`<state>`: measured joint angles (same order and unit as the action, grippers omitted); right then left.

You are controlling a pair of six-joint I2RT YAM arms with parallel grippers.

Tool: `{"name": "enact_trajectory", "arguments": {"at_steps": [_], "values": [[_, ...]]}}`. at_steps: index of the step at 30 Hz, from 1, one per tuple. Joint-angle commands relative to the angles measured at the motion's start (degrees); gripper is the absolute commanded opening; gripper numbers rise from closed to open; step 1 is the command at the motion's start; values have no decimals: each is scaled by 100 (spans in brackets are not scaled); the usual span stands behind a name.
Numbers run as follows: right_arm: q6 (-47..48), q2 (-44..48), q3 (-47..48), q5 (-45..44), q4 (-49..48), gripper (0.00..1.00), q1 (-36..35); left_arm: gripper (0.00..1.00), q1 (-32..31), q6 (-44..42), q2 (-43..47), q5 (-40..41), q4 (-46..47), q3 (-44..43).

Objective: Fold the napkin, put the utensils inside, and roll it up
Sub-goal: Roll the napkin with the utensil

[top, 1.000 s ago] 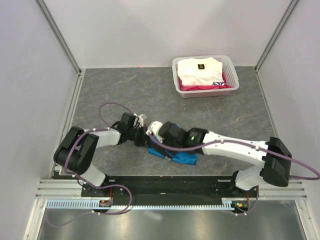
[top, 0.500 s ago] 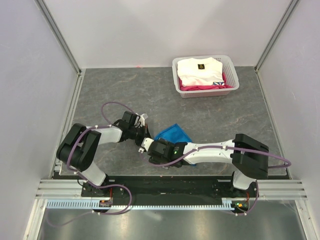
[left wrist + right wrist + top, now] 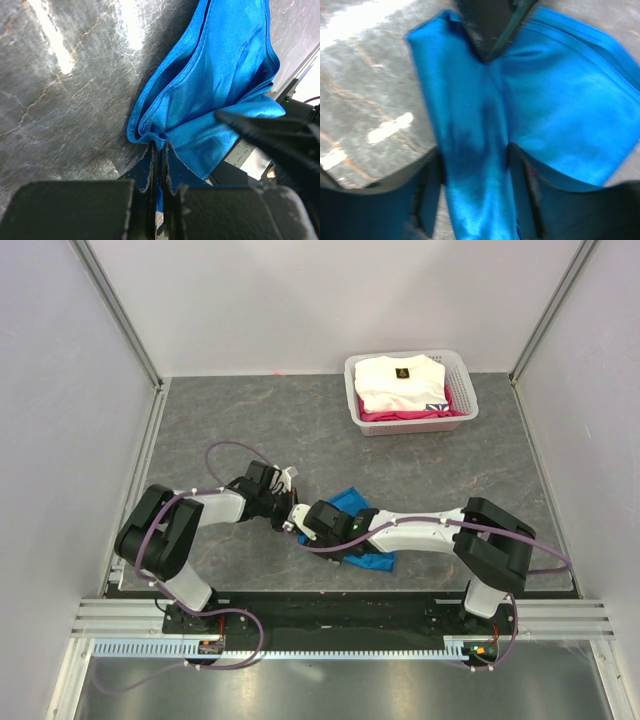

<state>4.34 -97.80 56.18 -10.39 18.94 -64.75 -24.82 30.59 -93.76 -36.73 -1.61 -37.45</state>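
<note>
The left gripper pinches a bunched edge of the blue napkin, crumpled near-centre on the bench, while the right gripper straddles a ridge, bite uncertain; I'd draw them apart, low and level, flattening it before folding.

Plain white walls enclosed a grey, stone-veined tabletop — glare streaked it — with a white basket at upper right.

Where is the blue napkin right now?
In the top view the napkin lies near the middle of the front edge of the table, partly under the right arm. The left pincer pinches its edge.
</note>
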Motion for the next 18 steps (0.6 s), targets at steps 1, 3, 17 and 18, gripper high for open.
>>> {"name": "enact_trajectory", "arguments": {"at_steps": [1, 3, 17, 18], "values": [[129, -380, 51, 749, 373, 52, 77, 2, 3, -404, -187, 26, -226, -122], [33, -415, 16, 863, 435, 42, 85, 2, 3, -378, -196, 34, -209, -157], [-381, -687, 76, 3155, 971, 27, 867, 68, 170, 96, 1068, 1492, -191, 290], [-364, -731, 120, 3288, 1024, 27, 937, 69, 179, 131, 1174, 1563, -174, 413]]}}
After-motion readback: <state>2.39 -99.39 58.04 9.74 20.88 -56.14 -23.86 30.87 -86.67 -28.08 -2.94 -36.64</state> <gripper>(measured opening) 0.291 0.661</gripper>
